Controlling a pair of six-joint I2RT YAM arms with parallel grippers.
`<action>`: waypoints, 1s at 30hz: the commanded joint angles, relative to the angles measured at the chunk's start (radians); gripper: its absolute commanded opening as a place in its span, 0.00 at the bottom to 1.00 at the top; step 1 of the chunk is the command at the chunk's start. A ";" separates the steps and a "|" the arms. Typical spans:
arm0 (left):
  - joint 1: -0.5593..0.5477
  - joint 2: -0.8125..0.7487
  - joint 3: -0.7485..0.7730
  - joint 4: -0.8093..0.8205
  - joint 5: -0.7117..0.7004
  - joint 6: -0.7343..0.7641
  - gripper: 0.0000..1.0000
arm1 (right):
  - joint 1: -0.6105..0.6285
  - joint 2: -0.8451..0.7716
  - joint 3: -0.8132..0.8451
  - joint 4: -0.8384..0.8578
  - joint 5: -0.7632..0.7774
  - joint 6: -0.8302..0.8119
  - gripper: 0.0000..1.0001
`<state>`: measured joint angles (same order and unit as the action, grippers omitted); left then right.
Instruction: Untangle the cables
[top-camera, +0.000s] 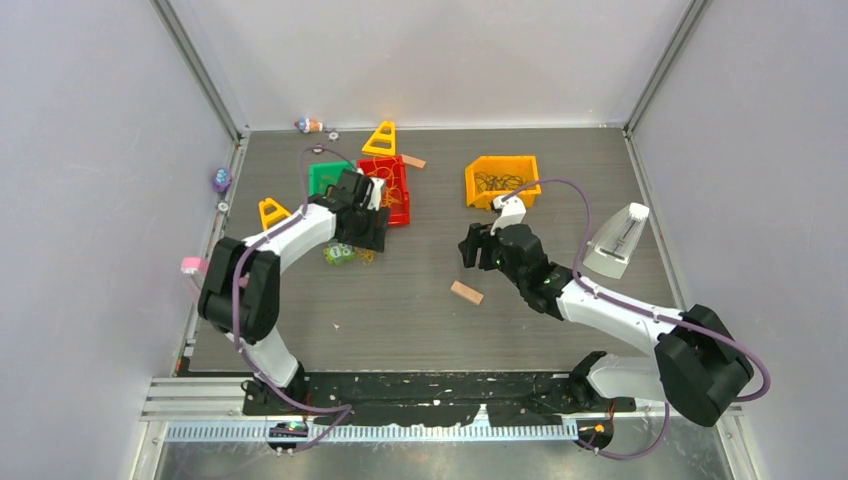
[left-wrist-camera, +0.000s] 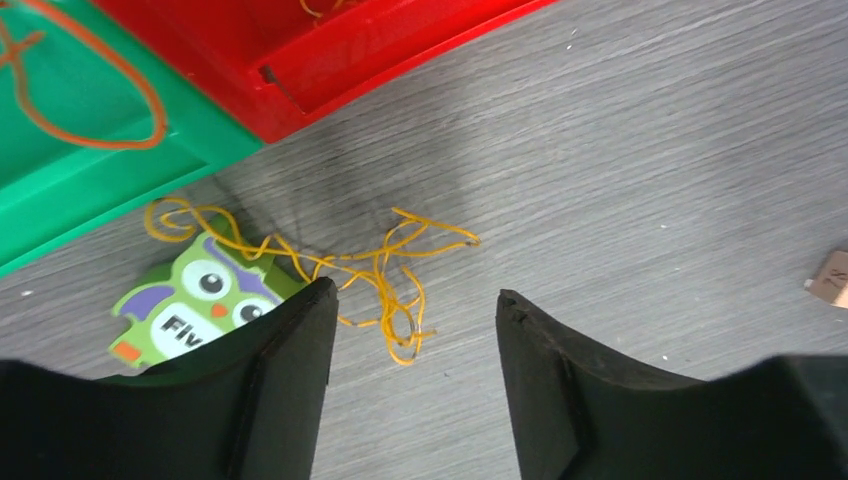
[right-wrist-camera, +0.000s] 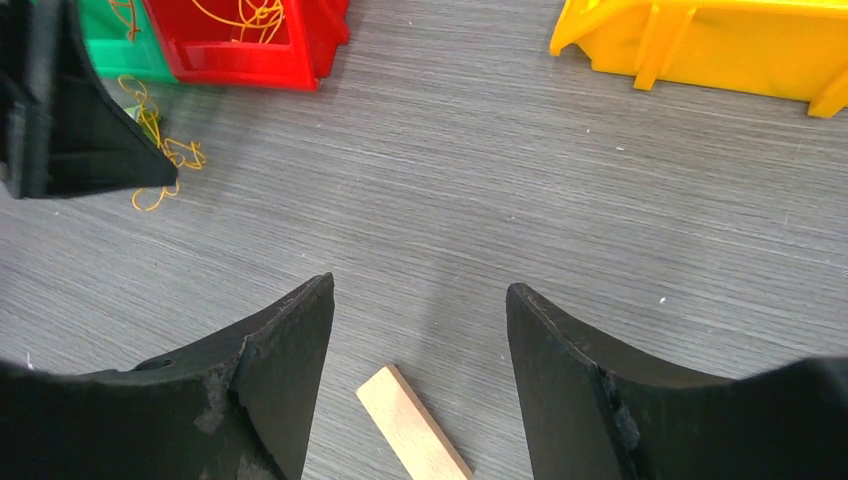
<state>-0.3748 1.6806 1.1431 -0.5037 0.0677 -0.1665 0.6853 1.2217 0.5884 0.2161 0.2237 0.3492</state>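
Observation:
A tangled yellow cable (left-wrist-camera: 390, 270) lies loose on the grey table in front of the red bin (left-wrist-camera: 300, 50), partly over a green owl card (left-wrist-camera: 200, 300). My left gripper (left-wrist-camera: 415, 295) hovers just short of it, open, with nothing between its fingers. An orange cable (left-wrist-camera: 90, 90) lies looped in the green bin (left-wrist-camera: 60, 180). More yellow cable (right-wrist-camera: 250, 20) sits in the red bin. Dark cables (top-camera: 497, 182) fill the yellow bin (top-camera: 530, 168). My right gripper (right-wrist-camera: 418, 285) is open over bare table mid-right, above a wooden block (right-wrist-camera: 415, 425).
Two yellow triangle pieces (top-camera: 380, 140) (top-camera: 272, 212) stand near the bins. A second wooden block (top-camera: 414, 161) lies behind the red bin. A white wedge-shaped object (top-camera: 620, 240) stands at the right. Small items sit along the left wall (top-camera: 221, 180).

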 joint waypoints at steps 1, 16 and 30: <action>-0.003 0.077 0.040 0.028 0.023 0.007 0.57 | 0.003 -0.036 -0.011 0.062 0.034 -0.009 0.69; -0.025 -0.006 0.072 -0.032 0.077 -0.026 0.00 | 0.003 -0.071 -0.036 0.061 0.071 -0.007 0.68; -0.002 -0.035 0.391 -0.117 0.204 -0.057 0.00 | 0.002 -0.080 -0.038 0.058 0.097 -0.001 0.67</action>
<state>-0.3965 1.5978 1.4025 -0.5983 0.2367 -0.2096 0.6853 1.1820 0.5461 0.2321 0.2901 0.3462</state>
